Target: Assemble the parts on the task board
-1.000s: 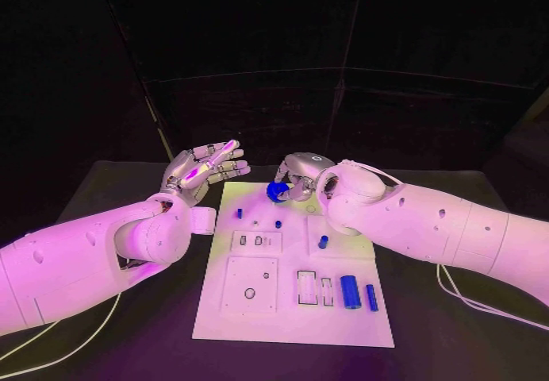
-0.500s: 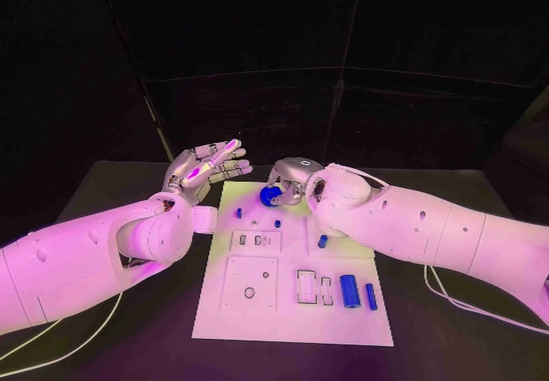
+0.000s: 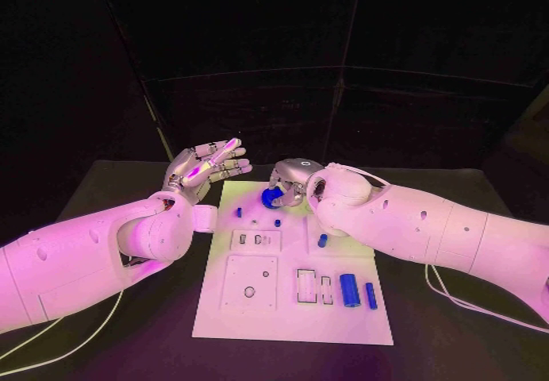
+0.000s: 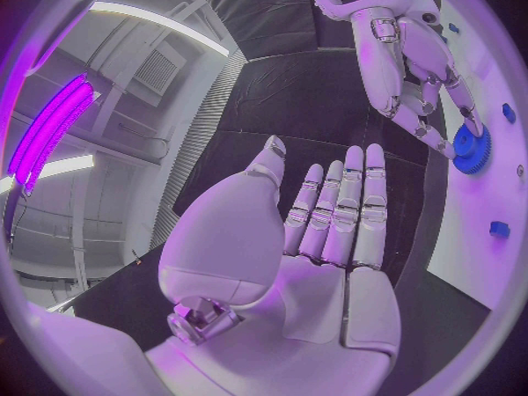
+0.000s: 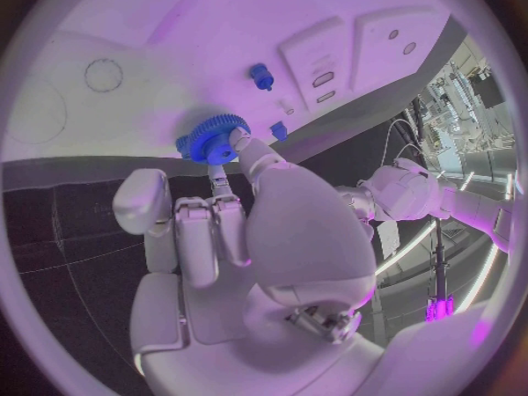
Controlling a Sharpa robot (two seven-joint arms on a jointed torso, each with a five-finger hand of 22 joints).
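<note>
Holding a blue gear at the far end of the board, the right hand has shifted leftward since a second ago, carrying the gear from nearer the board's centre line toward its far-left part; over the last half second it has hardly moved at all. In the right wrist view the gear sits pinched at the fingertips, low over the white surface, though whether it touches the board or hangs just above it I cannot tell. The left hand has not moved: it stands raised just beyond the board's far-left corner, palm open, fingers straight and apart, holding nothing. The other blue parts lie as before: two small pegs just near of the gear, a short one at mid-board, and two cylinders on their sides beside the empty slots at the near right. I judge the slowing to mean that the gear is being lined up over its seat, so the step in hand is placing rather than carrying. Most of the assembly seems yet undone, with the loose pieces unplaced.
</note>
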